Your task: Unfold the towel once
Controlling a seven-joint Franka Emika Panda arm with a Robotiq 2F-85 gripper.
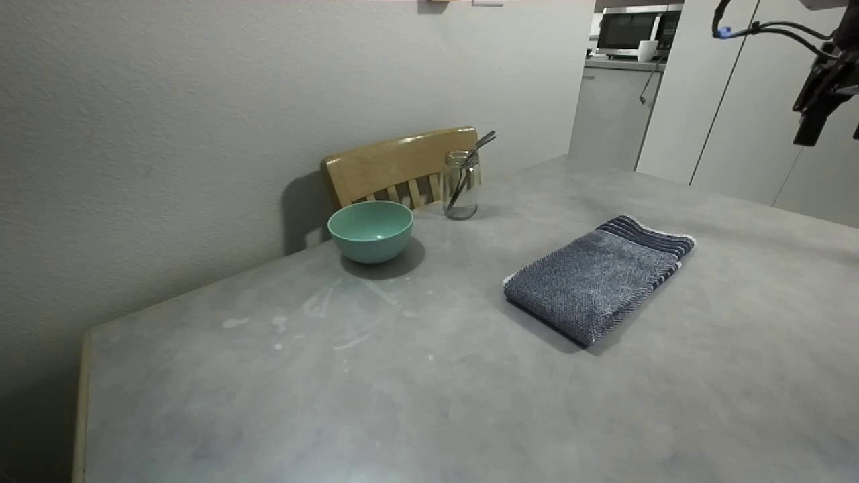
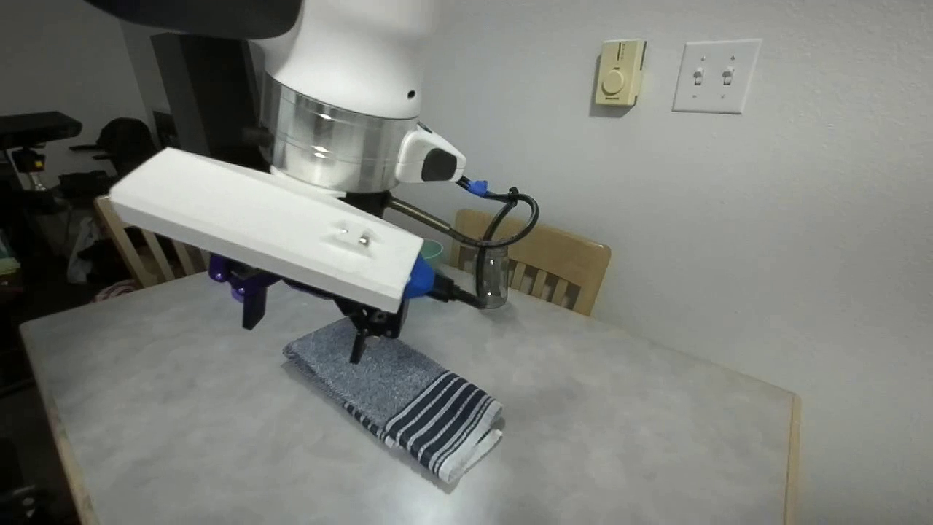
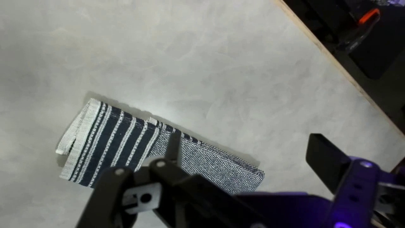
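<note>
The blue-grey towel [image 1: 597, 275] lies folded flat on the table, with dark and light stripes at one short end. In an exterior view the towel [image 2: 408, 383] shows layered pale edges at the striped end. In the wrist view the towel [image 3: 218, 164] is partly hidden behind the gripper. My gripper [image 2: 305, 340] is wide open and empty, held in the air above the table. In the wrist view the gripper [image 3: 246, 137] has one finger over the towel and the other over bare table. In an exterior view the gripper [image 1: 832, 131] shows only partly, at the right edge.
A teal bowl [image 1: 371, 231] and a glass jar [image 1: 461, 194] with utensils stand near the wall side of the grey table [image 1: 335, 409]. A wooden chair [image 1: 399, 161] stands behind them. The table's wooden edge [image 3: 329, 57] shows in the wrist view.
</note>
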